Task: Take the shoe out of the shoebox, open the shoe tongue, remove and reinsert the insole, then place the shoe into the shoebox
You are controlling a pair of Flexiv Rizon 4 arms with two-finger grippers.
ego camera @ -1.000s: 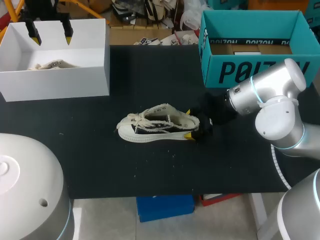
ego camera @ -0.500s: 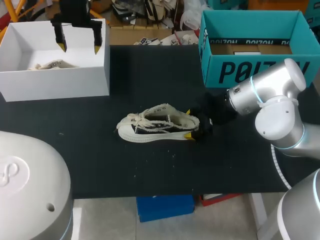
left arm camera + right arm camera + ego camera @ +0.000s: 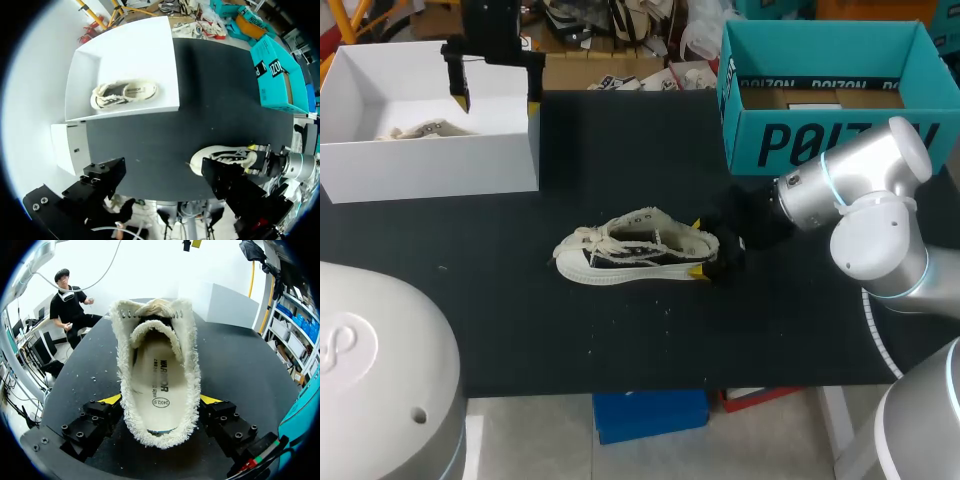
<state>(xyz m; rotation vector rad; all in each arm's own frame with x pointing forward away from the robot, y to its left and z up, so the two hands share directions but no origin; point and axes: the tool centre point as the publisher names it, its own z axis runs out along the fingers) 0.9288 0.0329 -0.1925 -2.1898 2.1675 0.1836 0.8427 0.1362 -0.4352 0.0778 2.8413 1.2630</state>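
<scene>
Head view: white shoebox (image 3: 430, 170) sits at the far left corner of the bench (image 3: 620, 150), lid off, w/ one cream shoe, the spare shoe (image 3: 420, 130), lying inside. Left wrist view shows the same box (image 3: 130, 55) from above; the spare shoe (image 3: 125, 93) sits upright on its sole along the wall nearest the bench's middle. Teal box (image 3: 810, 140) stands at the far right corner, open top, w/ a brown cardboard insert (image 3: 800, 98) inside; it's at the bench's far end in the left wrist view (image 3: 272, 75).

Task shoe (image 3: 620, 250) is out of any box, upright on its sole mid-bench, toe pointing left.

Right end effector (image 3: 698, 247) is clamped on the shoe's heel, one yellow tip on each side. Right wrist view: end effector (image 3: 160, 400) w/ the shoe (image 3: 157, 315) btwn its fingers, both tips touching the frayed sides; the insole (image 3: 157, 380) lies flat inside.

Left end effector (image 3: 496, 100) hangs above the white shoebox's wall on the teal-box side, fingers wide apart, holding nothing, touching nothing.
</scene>
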